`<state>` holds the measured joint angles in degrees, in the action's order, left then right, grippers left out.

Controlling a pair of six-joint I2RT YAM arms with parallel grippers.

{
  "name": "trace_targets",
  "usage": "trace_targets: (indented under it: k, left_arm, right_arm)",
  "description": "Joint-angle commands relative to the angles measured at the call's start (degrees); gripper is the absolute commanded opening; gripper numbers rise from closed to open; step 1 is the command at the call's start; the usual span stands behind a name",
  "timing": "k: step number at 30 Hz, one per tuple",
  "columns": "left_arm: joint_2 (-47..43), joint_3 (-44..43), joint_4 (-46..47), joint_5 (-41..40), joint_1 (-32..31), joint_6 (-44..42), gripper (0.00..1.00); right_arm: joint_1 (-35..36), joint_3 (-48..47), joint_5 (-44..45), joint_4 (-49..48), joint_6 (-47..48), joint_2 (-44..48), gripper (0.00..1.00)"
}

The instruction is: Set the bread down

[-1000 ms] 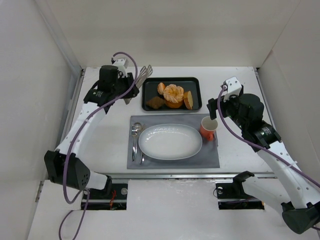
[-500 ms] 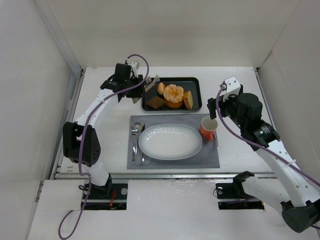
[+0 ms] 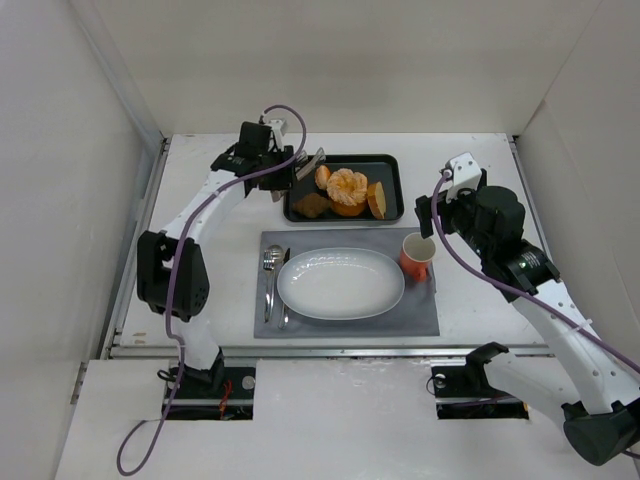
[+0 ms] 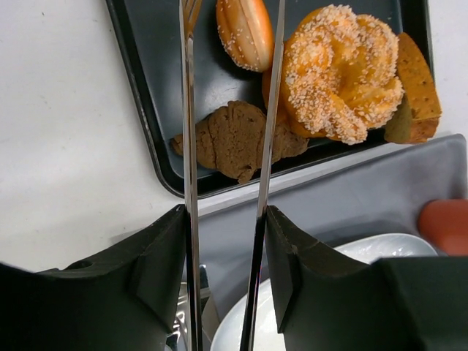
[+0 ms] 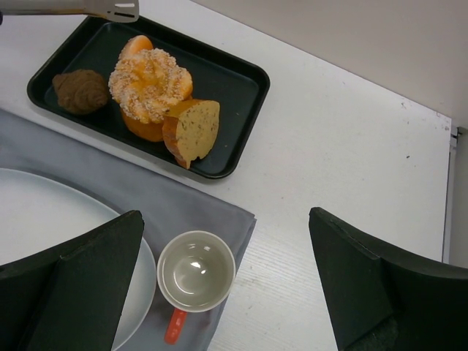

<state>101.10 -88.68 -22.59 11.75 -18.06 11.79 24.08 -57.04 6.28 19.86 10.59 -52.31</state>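
The bread [image 4: 245, 33] is a small oval golden-orange roll at the far left of the black tray [image 4: 146, 110]. It also shows in the top view [image 3: 322, 177] and the right wrist view [image 5: 135, 45]. My left gripper [image 4: 225, 234] is shut on metal tongs [image 4: 189, 131]. The tong blades reach over the tray's left part, with the dark brown chunk [image 4: 234, 139] between them and their tips near the bread. In the top view the left gripper [image 3: 288, 170] is at the tray's left edge. My right gripper [image 5: 227, 252] is open and empty above the orange cup [image 5: 196, 272].
The tray also holds a large round sesame pastry [image 3: 347, 188] and a cut slice [image 3: 376, 199]. A white oval plate [image 3: 340, 283] sits on a grey placemat [image 3: 420, 315] with a spoon and fork [image 3: 272, 272] on its left and the cup [image 3: 416, 255] on its right.
My left arm has swung to the right, bringing the tongs from beside the tray to over its left part. The right arm has not moved.
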Motion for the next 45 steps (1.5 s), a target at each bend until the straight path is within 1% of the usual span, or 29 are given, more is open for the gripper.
trace_targets:
  k: [1, 7, 17, 32, 45]
  left_arm:
    - [0.1, -3.3, 0.3, -1.0, -0.7, -0.9, 0.41]
    - [2.2, -5.7, -1.6, -2.4, -1.3, -0.9, 0.41]
    - [5.3, -6.9, -3.2, -5.9, -2.9, -1.4, 0.41]
    - [9.3, -11.5, -7.2, -7.0, -4.5, -1.4, 0.41]
    - [9.8, -14.4, -10.5, -6.4, -4.5, -2.5, 0.42]
  right_arm:
    - [0.4, -0.5, 1.0, -2.8, 0.2, 0.3, 1.0]
    - [0.4, -0.5, 1.0, -2.8, 0.2, 0.3, 1.0]
    - [0.4, -0.5, 1.5, -2.8, 0.2, 0.8, 1.0]
    - [0.4, -0.5, 1.5, -2.8, 0.2, 0.8, 1.0]
    - [0.4, -0.5, 1.5, -2.8, 0.2, 1.3, 1.0]
